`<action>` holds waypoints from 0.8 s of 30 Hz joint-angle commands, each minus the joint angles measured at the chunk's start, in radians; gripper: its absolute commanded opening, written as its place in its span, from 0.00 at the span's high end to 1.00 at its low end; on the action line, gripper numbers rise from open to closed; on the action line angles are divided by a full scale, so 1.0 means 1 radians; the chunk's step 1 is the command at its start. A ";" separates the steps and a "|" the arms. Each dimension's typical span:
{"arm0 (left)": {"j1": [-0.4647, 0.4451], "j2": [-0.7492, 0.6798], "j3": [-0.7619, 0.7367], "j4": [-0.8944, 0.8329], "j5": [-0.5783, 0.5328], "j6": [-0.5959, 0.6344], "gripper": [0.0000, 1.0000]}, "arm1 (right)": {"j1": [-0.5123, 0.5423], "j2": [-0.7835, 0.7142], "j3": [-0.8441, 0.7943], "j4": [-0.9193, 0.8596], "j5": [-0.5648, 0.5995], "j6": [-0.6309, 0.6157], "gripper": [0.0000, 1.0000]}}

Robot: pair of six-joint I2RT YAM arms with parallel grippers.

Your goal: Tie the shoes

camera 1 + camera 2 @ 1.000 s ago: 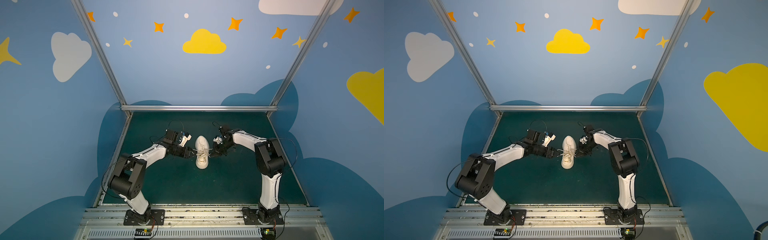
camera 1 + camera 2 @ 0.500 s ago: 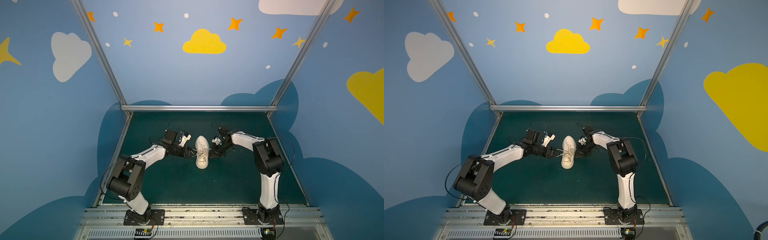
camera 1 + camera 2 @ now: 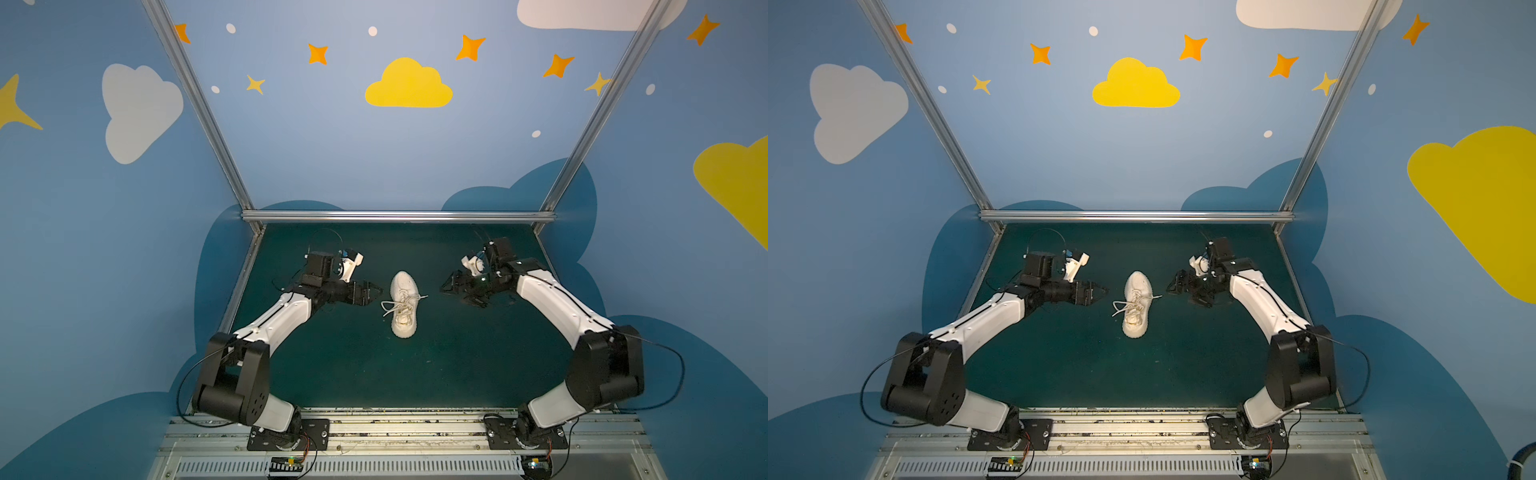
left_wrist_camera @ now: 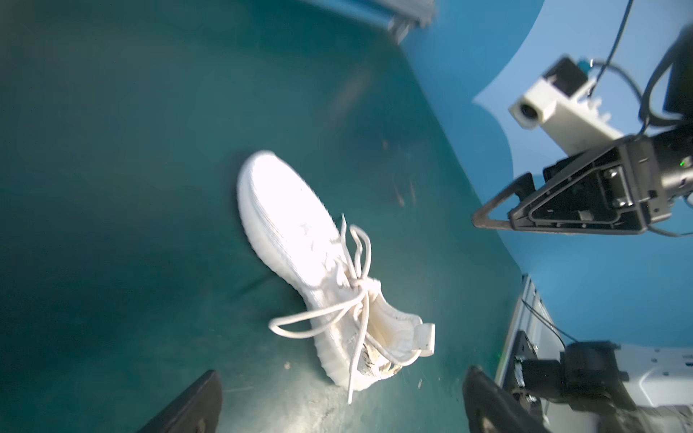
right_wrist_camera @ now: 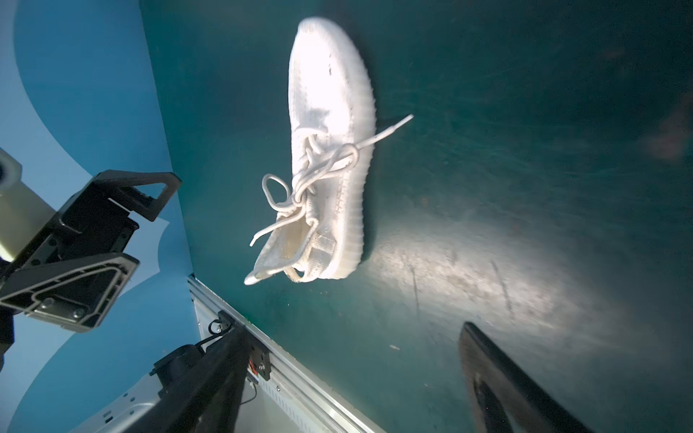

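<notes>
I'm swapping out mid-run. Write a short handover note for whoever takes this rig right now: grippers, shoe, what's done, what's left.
Grippers: left gripper and right gripper both open, empty, either side of the off-white knit ribbed-sole sneaker, not touching it.
Sneaker: upright on the dark green mat, toe toward the back wall.
Done: cream-white laces look knotted in a two-loop bow.
Left: confirm the bow is snug, park arms.

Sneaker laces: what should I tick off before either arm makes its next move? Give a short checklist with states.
1. Open left gripper, apart from the sneaker: ok.
2. Open right gripper, holding no lace: ok.
3. The sneaker upright on its sole on the green mat: ok.
4. The laces tied, loops showing: ok.
5. How tightly they are tied: cannot tell.
</notes>
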 commanded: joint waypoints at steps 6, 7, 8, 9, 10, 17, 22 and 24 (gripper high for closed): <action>0.061 -0.242 -0.140 0.207 -0.387 0.005 0.01 | -0.129 -0.392 -0.317 0.301 0.348 -0.118 0.12; 0.061 -0.260 -0.165 0.234 -0.489 0.014 0.00 | -0.130 -0.447 -0.389 0.388 0.423 -0.148 0.12; 0.061 -0.277 -0.193 0.271 -0.563 0.037 0.01 | -0.130 -0.495 -0.466 0.490 0.495 -0.193 0.11; 0.062 -0.291 -0.225 0.318 -0.604 0.084 0.01 | -0.131 -0.533 -0.541 0.587 0.561 -0.179 0.11; 0.062 -0.303 -0.252 0.351 -0.630 0.123 0.01 | -0.133 -0.569 -0.643 0.719 0.614 -0.205 0.10; 0.082 -0.280 -0.411 0.550 -0.792 0.201 0.01 | -0.201 -0.497 -0.853 1.064 0.677 -0.339 0.10; 0.120 -0.212 -0.505 0.739 -0.806 0.221 0.01 | -0.246 -0.255 -0.770 1.123 0.582 -0.298 0.10; 0.128 -0.179 -0.509 0.747 -0.807 0.215 0.01 | -0.246 -0.202 -0.730 1.118 0.576 -0.307 0.10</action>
